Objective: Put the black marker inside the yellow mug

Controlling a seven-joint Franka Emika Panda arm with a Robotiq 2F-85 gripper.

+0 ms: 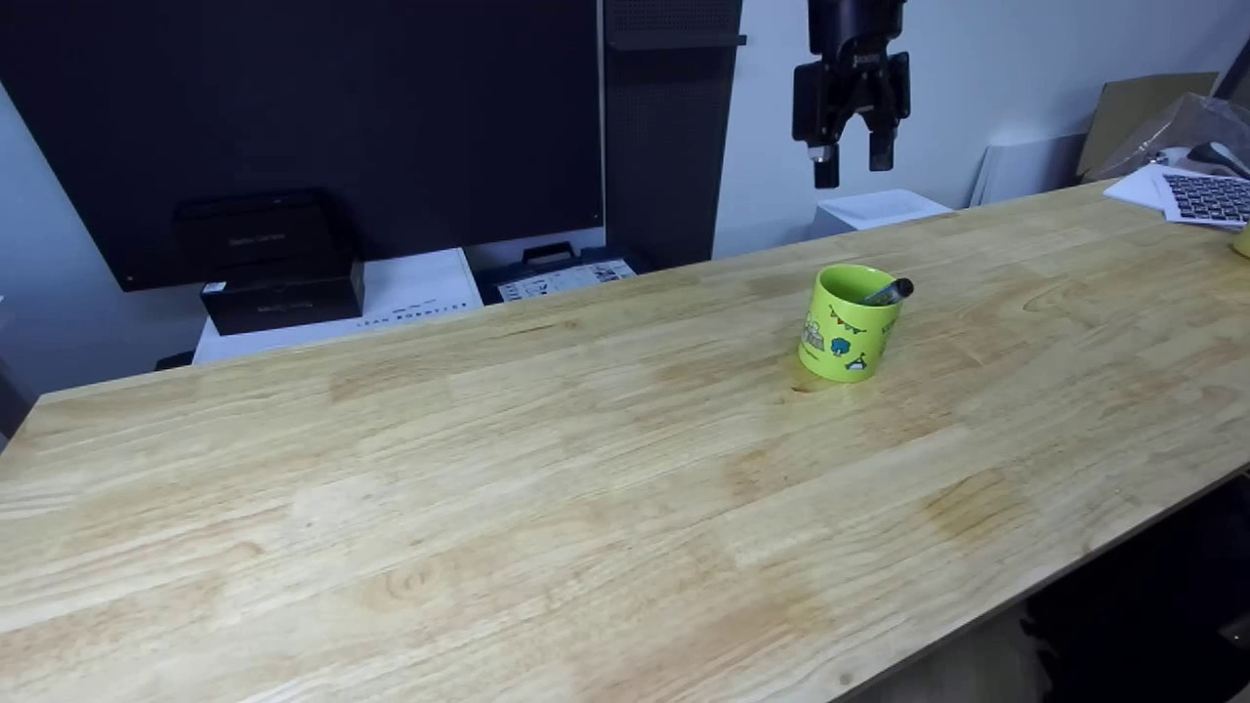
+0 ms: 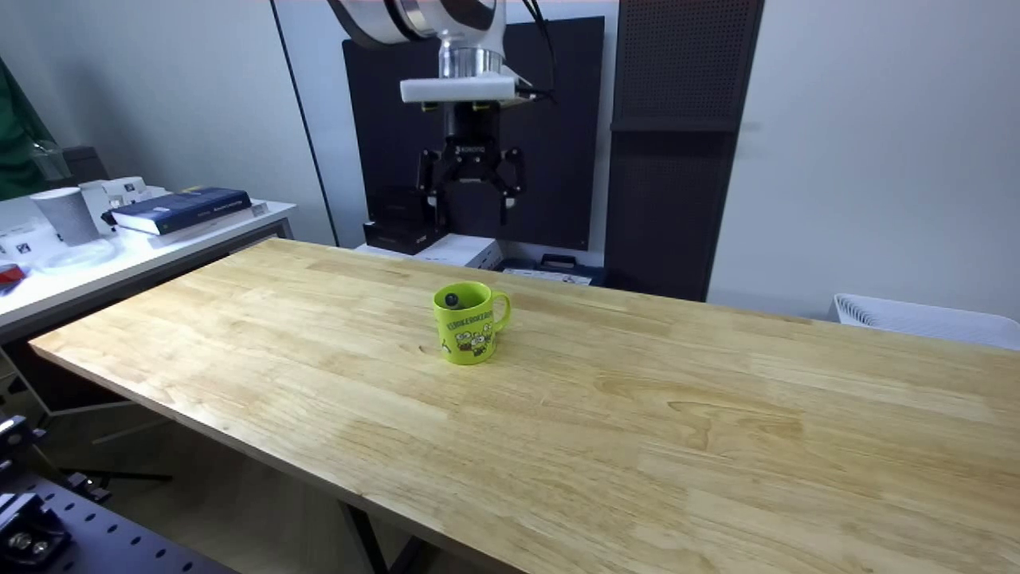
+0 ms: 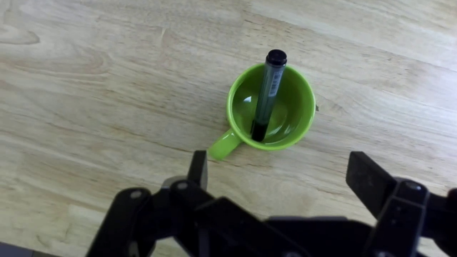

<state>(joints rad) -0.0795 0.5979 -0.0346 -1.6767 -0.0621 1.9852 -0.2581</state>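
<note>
The yellow mug, yellow-green with printed pictures, stands upright on the table in both exterior views (image 1: 840, 342) (image 2: 466, 335). It also shows from above in the wrist view (image 3: 296, 101), its handle toward the lower left. The black marker (image 3: 268, 94) leans inside the mug, one end low in it and the other at the rim. Its dark end sticks out in an exterior view (image 1: 894, 291) and shows at the mug's opening in an exterior view (image 2: 453, 300). My gripper (image 1: 854, 166) (image 2: 472, 212) (image 3: 278, 160) is open and empty, well above the mug and apart from it.
The wooden table (image 1: 439, 508) spans both exterior views. A keyboard sheet (image 1: 1209, 198) lies at its far right end. Boxes (image 1: 283, 298) stand behind the table. A white side table holds a blue book (image 2: 182, 209) and a grey cup (image 2: 67, 215).
</note>
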